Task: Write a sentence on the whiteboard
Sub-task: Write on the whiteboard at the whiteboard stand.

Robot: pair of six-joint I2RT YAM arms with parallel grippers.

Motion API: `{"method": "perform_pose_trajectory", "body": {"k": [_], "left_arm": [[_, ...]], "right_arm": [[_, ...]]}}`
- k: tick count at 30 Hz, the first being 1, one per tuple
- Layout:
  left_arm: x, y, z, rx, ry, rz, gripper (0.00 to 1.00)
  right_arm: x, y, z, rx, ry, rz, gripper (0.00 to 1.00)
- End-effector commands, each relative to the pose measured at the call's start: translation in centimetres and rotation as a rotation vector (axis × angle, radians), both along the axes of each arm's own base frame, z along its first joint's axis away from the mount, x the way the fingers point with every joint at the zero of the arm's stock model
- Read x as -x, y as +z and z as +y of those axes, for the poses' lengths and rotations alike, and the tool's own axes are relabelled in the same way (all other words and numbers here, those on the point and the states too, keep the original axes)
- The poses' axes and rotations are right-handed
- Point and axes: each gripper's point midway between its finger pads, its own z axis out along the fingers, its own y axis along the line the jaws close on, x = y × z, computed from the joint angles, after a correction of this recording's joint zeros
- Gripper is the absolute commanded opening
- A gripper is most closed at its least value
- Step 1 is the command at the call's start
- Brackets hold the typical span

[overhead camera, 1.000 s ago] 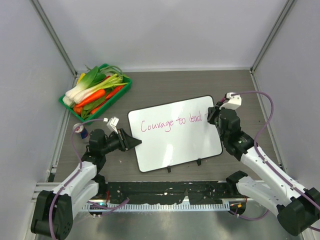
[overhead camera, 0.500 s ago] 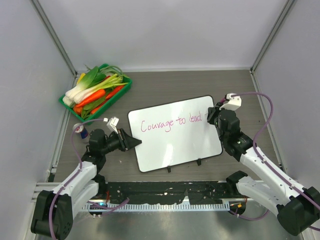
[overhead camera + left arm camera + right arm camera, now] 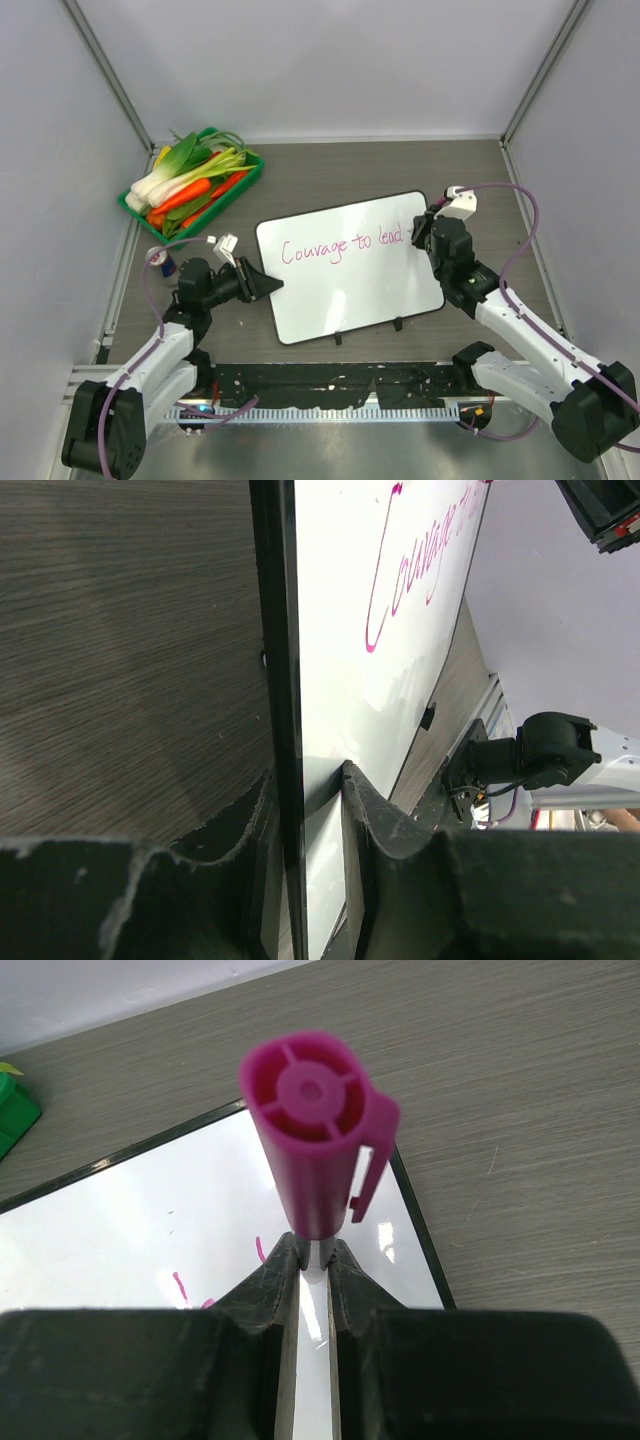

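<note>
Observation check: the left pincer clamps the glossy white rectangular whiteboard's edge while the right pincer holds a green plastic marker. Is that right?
No: the right wrist view shows the right pincer's plastic marker is magenta, not green. The left pincer does clamp the whiteboard's edge.

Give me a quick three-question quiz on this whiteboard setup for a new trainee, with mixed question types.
1. True or false: the left gripper is clamped on the edge of the whiteboard.
2. What does the right gripper hold? A) magenta marker B) eraser C) sponge
3. Fill in: the first word of the sentence reads ____.

Key: 1 true; 2 A; 3 Courage.
</note>
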Motion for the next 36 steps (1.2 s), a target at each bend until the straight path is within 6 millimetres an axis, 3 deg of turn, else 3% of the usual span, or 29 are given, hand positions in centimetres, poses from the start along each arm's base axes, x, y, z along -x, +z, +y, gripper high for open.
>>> {"method": "perform_pose_trajectory", "body": {"k": [1,14,36], "left_arm": [[-0.6,0.2,0.2,-0.022,0.010,-0.051,0.00],[-0.6,0.3,0.2,-0.021,0.008,-0.053,0.00],[-0.5,0.3,0.2,-0.021,0.005,-0.054,0.00]], "right_arm": [[-1.0,2.4,-0.4,-0.030,-0.046,-0.075,0.02],[-1.2,1.3,0.3,-0.025,-0.013,-0.040,0.01],[0.7,-1.2,0.5,-0.021,0.037,0.039,0.02]]}}
